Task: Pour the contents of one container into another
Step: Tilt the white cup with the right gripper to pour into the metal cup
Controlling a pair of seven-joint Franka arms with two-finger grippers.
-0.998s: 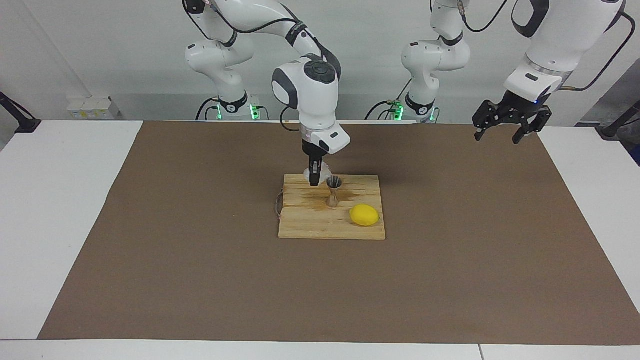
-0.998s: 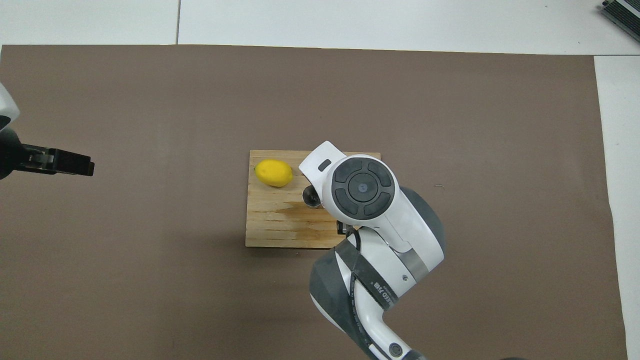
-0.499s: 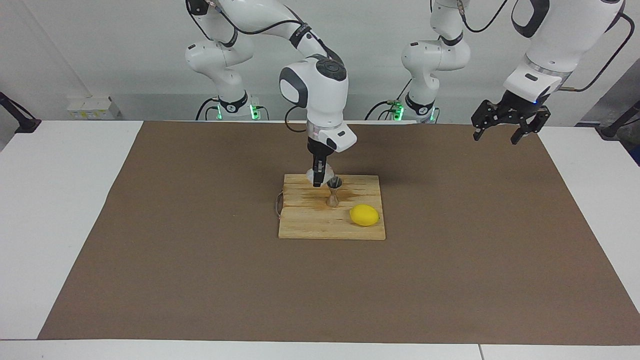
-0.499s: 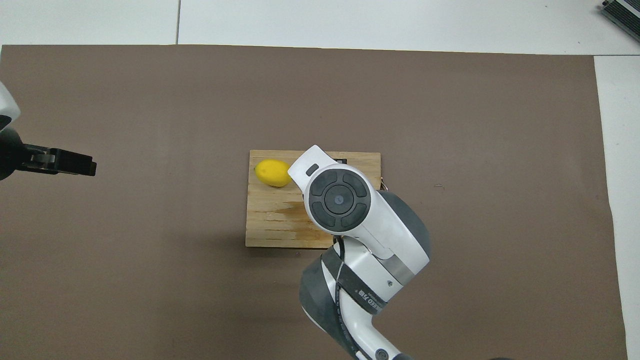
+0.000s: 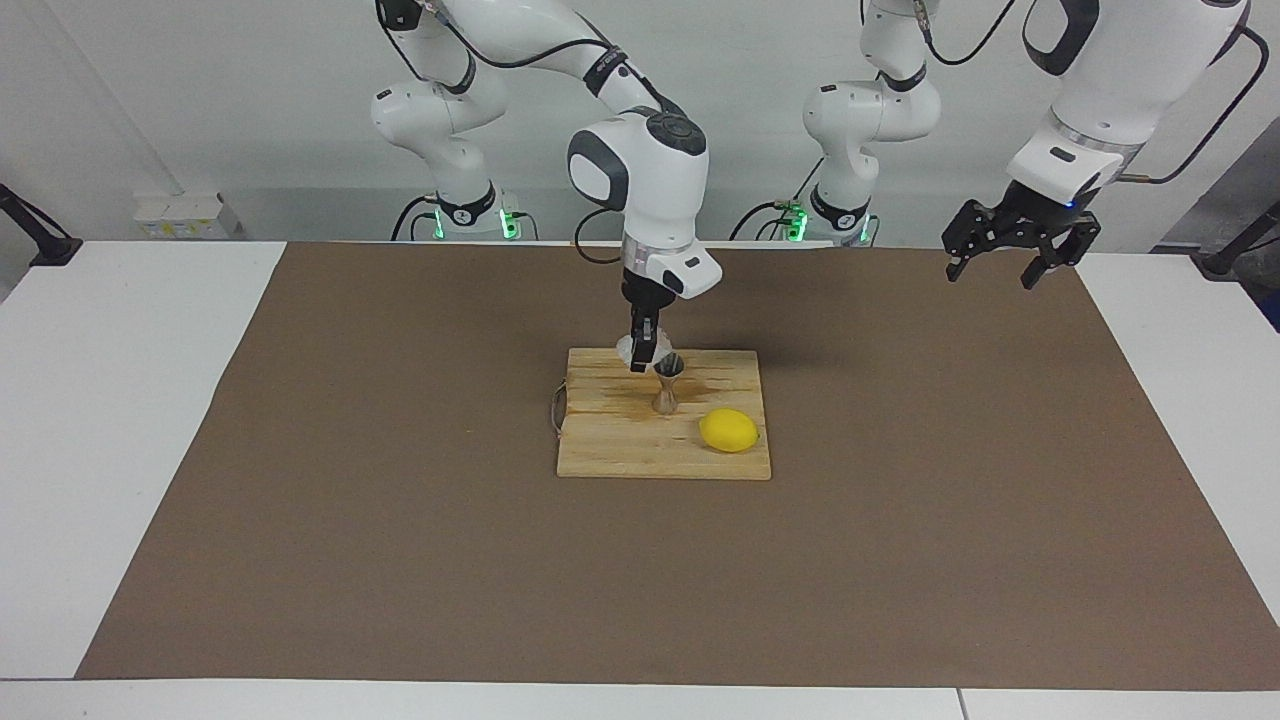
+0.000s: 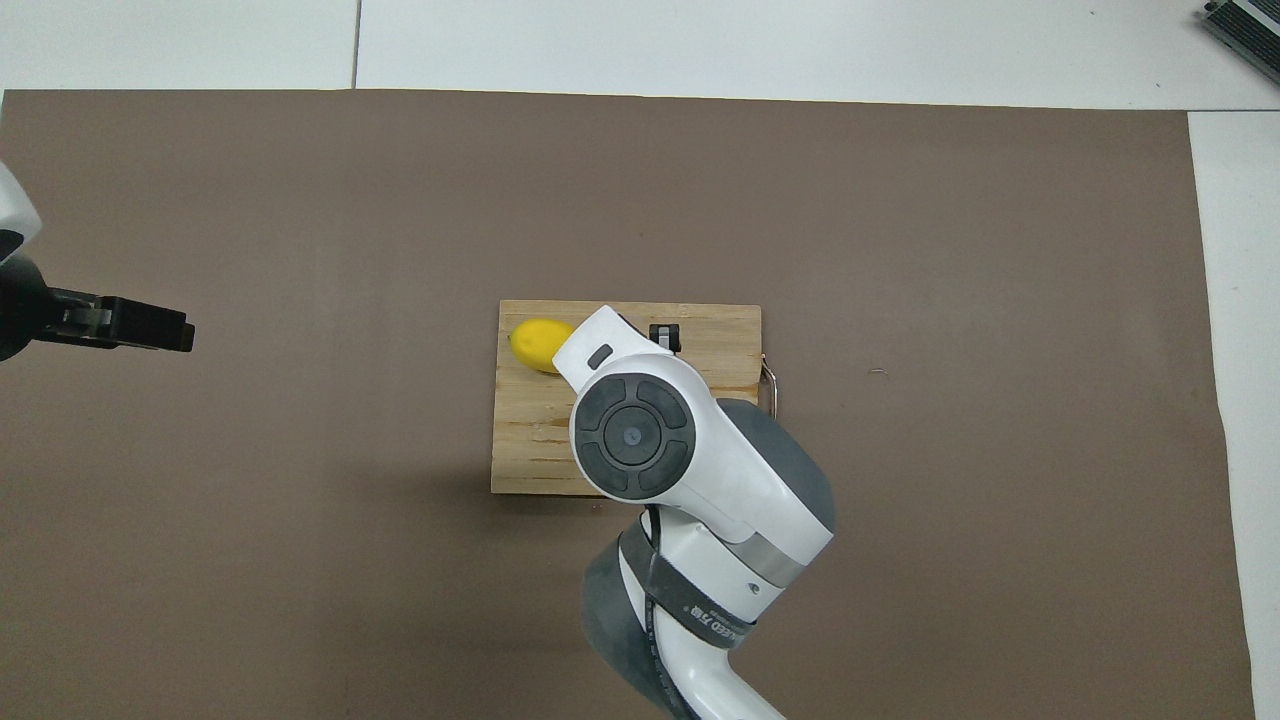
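My right fingers point(image 5: 640, 362) are closed tight on the little glass cup point(image 5: 633, 348). I hold it up in the air, over the edge of the wooden board point(image 5: 610, 440) that is nearer to me. The cup is tipped, and it sits just beside the top of the metal jigger point(image 5: 667, 384). I cannot tell if the cup touches the jigger, or if anything is coming out of it.

The jigger stands up straight on the board. It is silver and thin in the middle, like an hourglass. There is a dark wet-looking stain on the wood around it.

A yellow lemon point(image 5: 728, 430) lies on the board too. It is near the jigger, a bit farther from me, toward my left arm's end of the worktop point(image 5: 60, 400). From high above, my right arm hides the cup and the jigger, and only part of the lemon point(image 6: 535, 342) peeks out.

The board lies in the middle of a big brown mat point(image 5: 300, 500) that covers most of the worktop.

My left fingers point(image 5: 1005, 258) are spread wide open and hold nothing. They hang in the air over the side of the mat at my left arm's end. That arm just waits.
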